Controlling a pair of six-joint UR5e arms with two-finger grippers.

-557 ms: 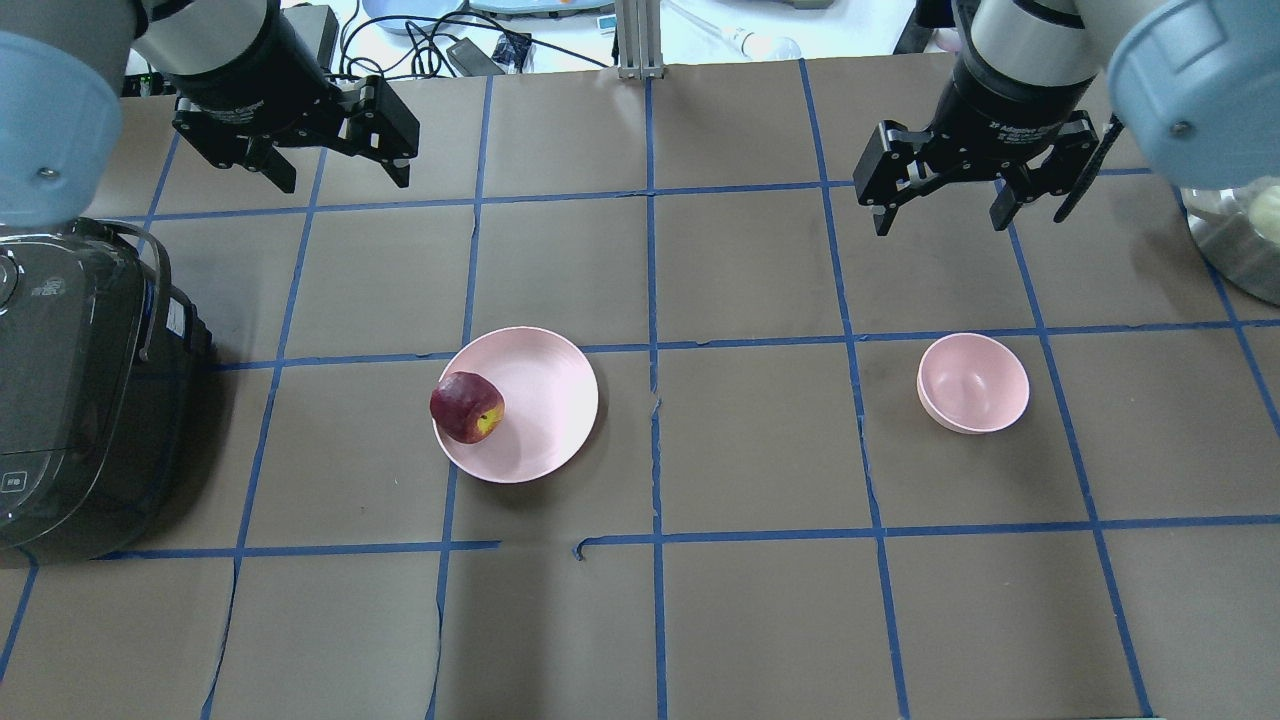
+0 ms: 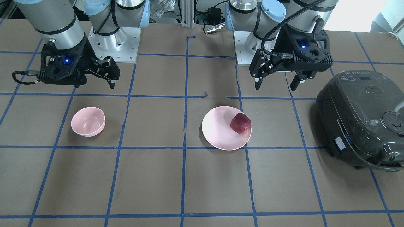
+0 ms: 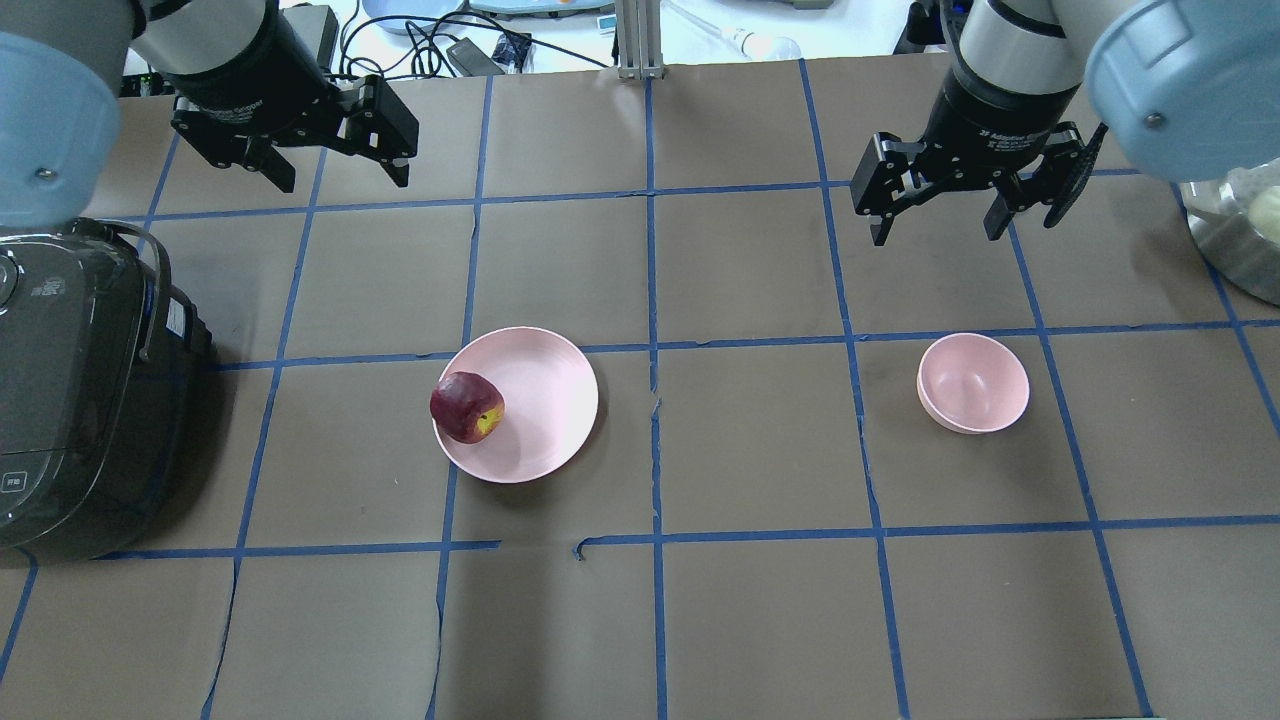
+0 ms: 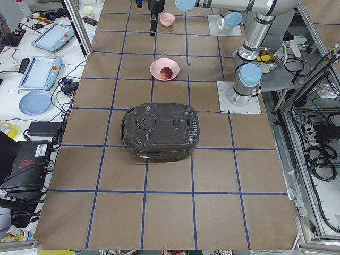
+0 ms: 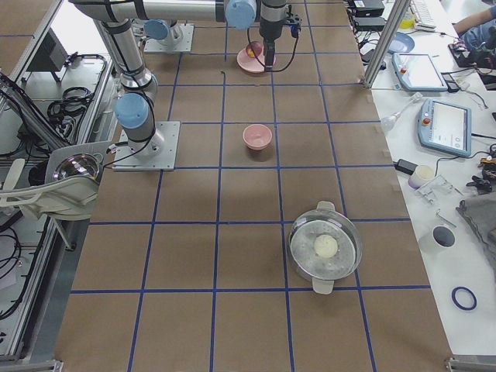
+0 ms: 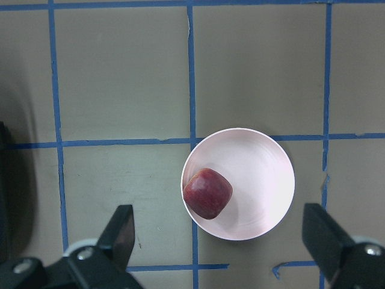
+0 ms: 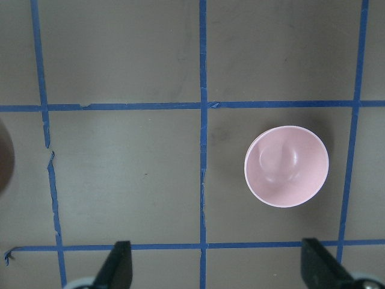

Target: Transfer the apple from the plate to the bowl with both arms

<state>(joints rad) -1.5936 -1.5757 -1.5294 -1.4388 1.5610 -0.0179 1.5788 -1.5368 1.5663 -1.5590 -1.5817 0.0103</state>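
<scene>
Apple point(image 3: 467, 407) before pickup

Apple sits at left rim of plate point(image 3: 545, 400), centre-left; bowl point(image 3: 973, 383) centre-right. Left gripper point(image 3: 343, 182) and right gripper point(image 3: 937, 235) hang spread, empty, at top. It looks firm and smooth (probably slippery): pinch across its broad middle.

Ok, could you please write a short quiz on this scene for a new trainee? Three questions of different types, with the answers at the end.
1. Open question: where on the plate does the apple sit, at the middle or near the rim?
2. True or false: the left gripper is shut on the apple.
3. Multiple choice: which gripper hangs nearer the bowl? A) left gripper B) right gripper C) both equally far.
Key: 1. Near the rim, on the robot's left side. 2. False: it is open and apart from the apple. 3. B.
</scene>
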